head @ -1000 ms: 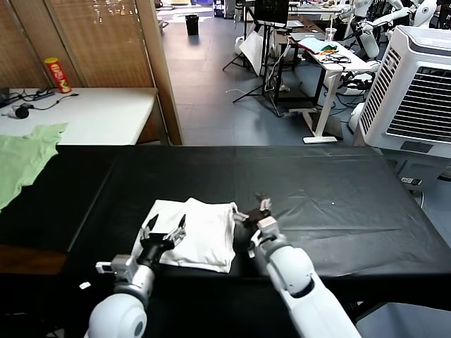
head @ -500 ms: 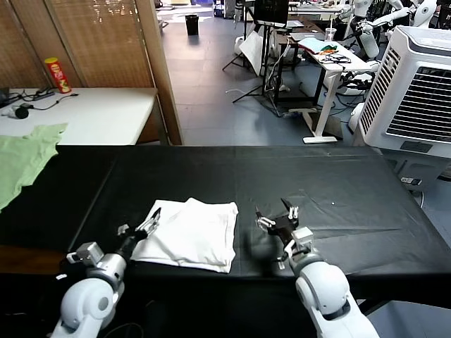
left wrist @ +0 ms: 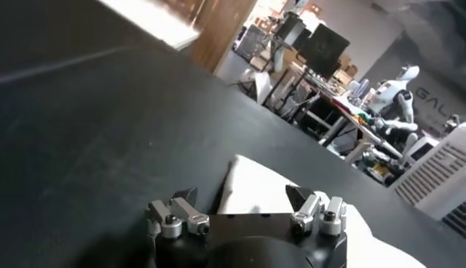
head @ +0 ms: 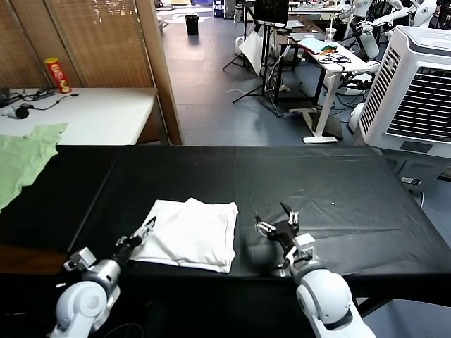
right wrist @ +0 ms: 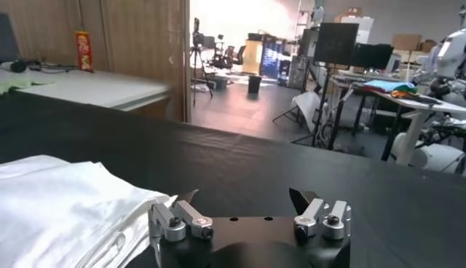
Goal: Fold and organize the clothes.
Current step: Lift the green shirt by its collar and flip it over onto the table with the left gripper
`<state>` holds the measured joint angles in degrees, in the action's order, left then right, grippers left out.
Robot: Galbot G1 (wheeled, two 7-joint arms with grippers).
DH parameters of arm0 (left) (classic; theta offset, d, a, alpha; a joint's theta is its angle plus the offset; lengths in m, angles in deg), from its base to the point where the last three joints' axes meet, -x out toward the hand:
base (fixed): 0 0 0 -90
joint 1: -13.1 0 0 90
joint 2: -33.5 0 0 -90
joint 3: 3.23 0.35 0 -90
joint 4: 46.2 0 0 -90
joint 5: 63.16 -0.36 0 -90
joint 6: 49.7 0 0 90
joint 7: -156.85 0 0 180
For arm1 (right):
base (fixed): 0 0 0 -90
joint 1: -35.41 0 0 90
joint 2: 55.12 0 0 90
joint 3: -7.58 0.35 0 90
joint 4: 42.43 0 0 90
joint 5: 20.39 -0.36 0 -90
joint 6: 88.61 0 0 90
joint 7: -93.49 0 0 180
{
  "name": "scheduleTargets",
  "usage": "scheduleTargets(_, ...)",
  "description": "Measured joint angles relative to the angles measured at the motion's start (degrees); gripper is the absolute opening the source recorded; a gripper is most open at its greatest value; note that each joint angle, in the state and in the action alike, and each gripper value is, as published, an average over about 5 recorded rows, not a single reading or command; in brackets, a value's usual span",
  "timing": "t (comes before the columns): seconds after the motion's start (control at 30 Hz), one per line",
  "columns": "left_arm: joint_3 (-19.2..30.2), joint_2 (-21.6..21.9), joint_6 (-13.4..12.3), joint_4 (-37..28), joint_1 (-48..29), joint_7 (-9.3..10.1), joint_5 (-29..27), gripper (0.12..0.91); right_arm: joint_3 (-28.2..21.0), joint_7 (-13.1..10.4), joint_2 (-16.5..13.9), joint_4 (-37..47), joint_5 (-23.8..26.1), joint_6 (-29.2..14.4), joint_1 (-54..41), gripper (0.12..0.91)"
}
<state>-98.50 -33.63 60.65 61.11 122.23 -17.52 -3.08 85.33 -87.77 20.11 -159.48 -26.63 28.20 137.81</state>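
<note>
The white T-shirt (head: 190, 233) lies folded into a rough rectangle on the black table (head: 317, 183), near the front edge; no logo shows. My left gripper (head: 141, 233) is open and empty at the shirt's front left corner, just off the cloth. My right gripper (head: 276, 217) is open and empty to the right of the shirt, a short gap away. In the left wrist view the shirt (left wrist: 262, 193) lies just ahead of the open gripper (left wrist: 242, 196). In the right wrist view the shirt's folded edge (right wrist: 65, 207) lies beside the open gripper (right wrist: 246, 198).
A pale green garment (head: 25, 158) hangs over the table's far left end. Behind it stands a white side table (head: 91, 113) with a red can (head: 58, 74). A large white cooler unit (head: 416, 88) stands at the right.
Both grippers have drawn back off the shirt, the left toward the front left, the right out to the right. The shirt stays folded and lies flatter.
</note>
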Motion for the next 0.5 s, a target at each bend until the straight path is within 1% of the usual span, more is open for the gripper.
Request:
scheduleTargets(0.03,0.0,0.0,0.05,-0.05,0.02,-0.01,0.38,0.674,0.02,0.0,0.05,-0.03,0.02,-0.02,0.06,0.798)
scheduleTargets(0.13,0.0,-0.01,0.26,-0.13,0.03,-0.02,1.3,0.514,0.04,-0.03,0.28,-0.05,0.16,-0.1,0.24,0.798)
scheduleTargets(0.17,0.0,-0.02,0.34,-0.15,0.02,-0.01,1.56,0.447,0.04,-0.03,0.39,-0.05,0.23,-0.14,0.32,0.798)
scheduleTargets(0.23,0.0,-0.05,0.46,-0.19,-0.02,0.05,1.95,0.346,0.02,-0.04,0.6,-0.05,0.41,-0.25,0.49,0.798)
scheduleTargets(0.27,0.0,-0.08,0.49,-0.21,-0.03,0.11,2.06,0.28,0.01,-0.05,0.71,-0.05,0.52,-0.3,0.58,0.798)
scheduleTargets(0.3,0.0,-0.12,0.51,-0.2,-0.02,0.2,2.05,0.23,-0.01,-0.05,0.8,-0.06,0.64,-0.35,0.66,0.798)
scheduleTargets(0.37,-0.02,-0.18,0.44,-0.04,0.05,0.39,1.34,0.164,-0.03,-0.05,0.91,-0.1,0.85,-0.42,0.8,0.798)
scheduleTargets(0.4,-0.05,-0.17,0.35,0.14,0.12,0.48,0.54,0.15,-0.03,-0.05,0.95,-0.15,0.92,-0.43,0.86,0.798)
scheduleTargets(0.5,-0.31,0.2,-0.14,0.97,0.47,0.55,-3.75,0.154,0.1,-0.09,0.97,-0.35,1.08,-0.44,1.06,0.798)
